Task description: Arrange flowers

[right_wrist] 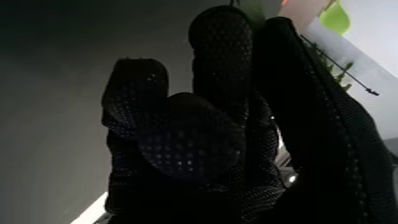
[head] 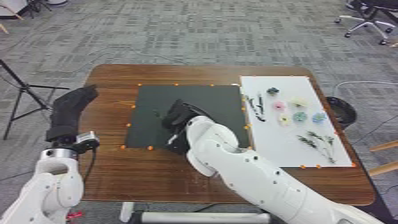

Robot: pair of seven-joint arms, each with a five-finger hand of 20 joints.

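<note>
Head view. Brown wooden worktop (head: 115,172) with a black mat (head: 147,135) towards the middle and a white sheet (head: 275,147) just beside, on the right. On the sheet, loose flowers: a dark flower (head: 273,91) nearest the far end; next, a pink flower (head: 279,106) and a cream flower (head: 298,102); closer in, a yellow flower (head: 284,119), a blue-green flower (head: 299,116) and a blue flower (head: 319,118) in a row. Dark stems (head: 259,107) near the mat side of the sheet; leafy sprigs (head: 313,141) towards the near end. Right hand (head: 185,114) over the mat, well apart from the flowers. Left hand (head: 67,112) at the left edge of the worktop, with fingers straight and close together.

Right wrist view. Right hand (right_wrist: 222,170) with fingers curled and thumb closed against the forefinger; cannot tell whether empty or holding. Beyond the glove, a green leaf (right_wrist: 335,19) and a thin sprig (right_wrist: 345,75) against a pale background.
</note>
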